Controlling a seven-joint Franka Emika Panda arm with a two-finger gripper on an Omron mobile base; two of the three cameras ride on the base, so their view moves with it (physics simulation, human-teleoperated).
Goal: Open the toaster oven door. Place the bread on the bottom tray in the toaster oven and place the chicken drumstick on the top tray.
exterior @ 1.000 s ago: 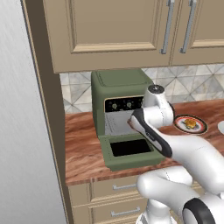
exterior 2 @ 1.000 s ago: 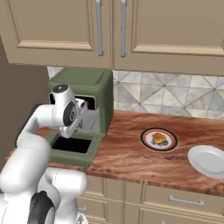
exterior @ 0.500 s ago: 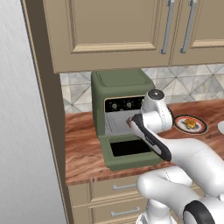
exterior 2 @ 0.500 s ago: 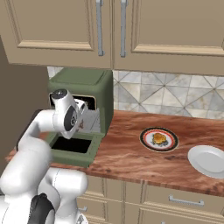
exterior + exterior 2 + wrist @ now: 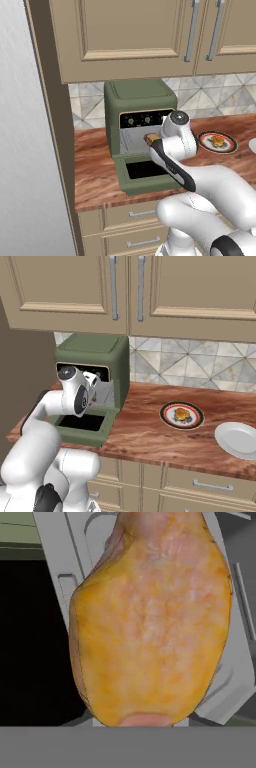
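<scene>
Drumstick (image 5: 150,617), golden-orange, mottled skin

We see flat, even rendered light in both base views, bright without glare or hot spots. Soft shade sits under the wall cabinets (image 5: 130,40) and along the tiled backsplash (image 5: 200,363). The cavity of the toaster oven (image 5: 140,117) reads pale grey, and the window in the toaster oven door (image 5: 145,172) is near black. Edges stay straight, with no lens bending. In the hand view the chicken drumstick (image 5: 150,619) looks soft and smeared from closeness, beside a pure black patch.
</scene>
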